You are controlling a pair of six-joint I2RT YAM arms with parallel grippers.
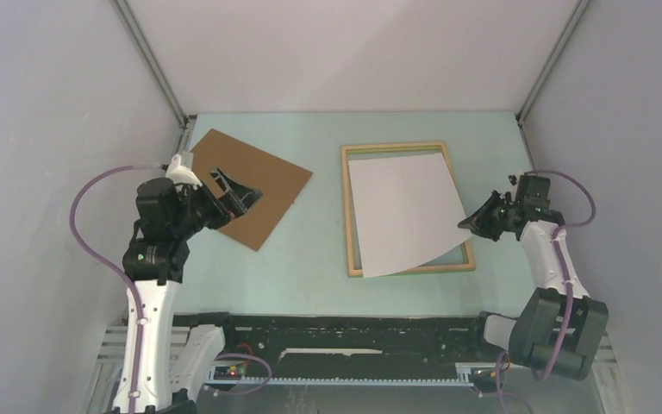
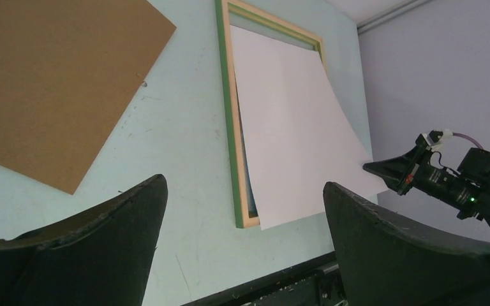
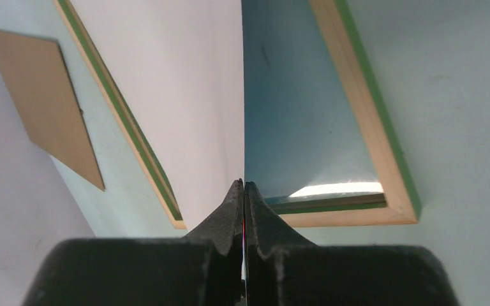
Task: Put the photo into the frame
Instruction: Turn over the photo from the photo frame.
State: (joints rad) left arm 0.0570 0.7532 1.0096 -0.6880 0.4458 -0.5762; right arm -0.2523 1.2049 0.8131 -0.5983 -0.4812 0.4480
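Note:
The photo [image 1: 401, 211] lies white back up across the frame [image 1: 351, 216], a pale wood rectangle with a green edge lying flat on the table. The photo's right side curls up off the frame. My right gripper [image 1: 468, 222] is shut on that raised right edge. In the right wrist view the sheet [image 3: 178, 95] spreads broad and white up and left from between the closed fingertips of the right gripper [image 3: 243, 183], with the frame's rail [image 3: 363, 115] to its right. My left gripper [image 1: 228, 194] hangs open over the brown backing board [image 1: 267, 185], nothing between its fingers [image 2: 127, 210].
The brown backing board [image 2: 51, 83] lies at an angle at the back left, left of the frame [image 2: 233, 140]. Grey walls close in both sides and the back. A black rail [image 1: 353, 332] runs along the near table edge.

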